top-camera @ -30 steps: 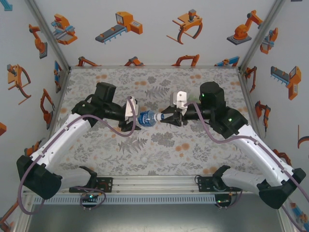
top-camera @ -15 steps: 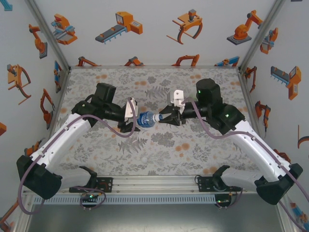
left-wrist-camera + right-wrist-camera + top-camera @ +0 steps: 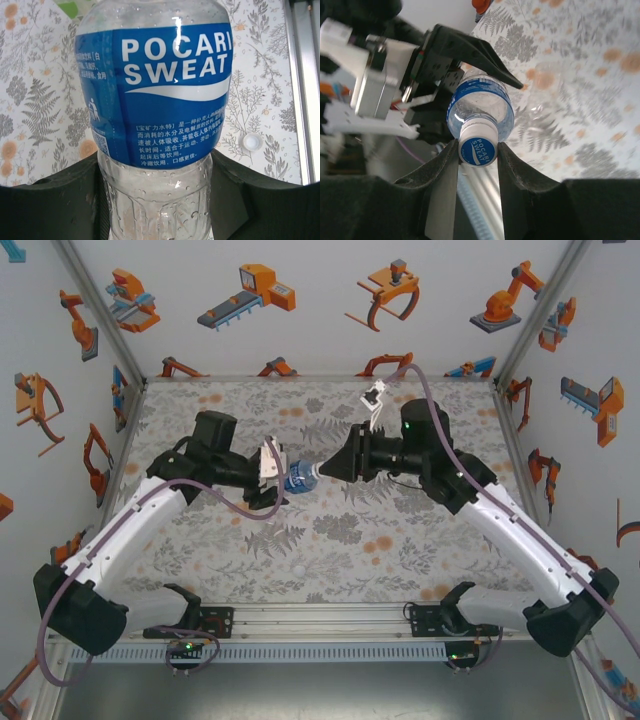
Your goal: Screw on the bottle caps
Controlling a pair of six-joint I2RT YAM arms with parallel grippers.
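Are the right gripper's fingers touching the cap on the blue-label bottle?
Touching. The right wrist view shows the cap pinched between both fingers of the right gripper, with no gap on either side.

bottle [image 3: 295, 482] in left fingers [image 3: 50, 200] above the table [image 3: 400, 540], its cap [image 3: 478, 150] in right fingers [image 3: 525, 175].

Blue-labelled bottle [image 3: 160, 100] sideways, cap [image 3: 478, 150] seemingly on neck

The right gripper [image 3: 477, 148] pinches the blue-topped cap [image 3: 478, 151] between its two black fingers, on the neck of the blue-labelled bottle [image 3: 486, 94]. Beyond it, the left gripper [image 3: 479, 109] holds the bottle's body above the floral table [image 3: 580, 75].
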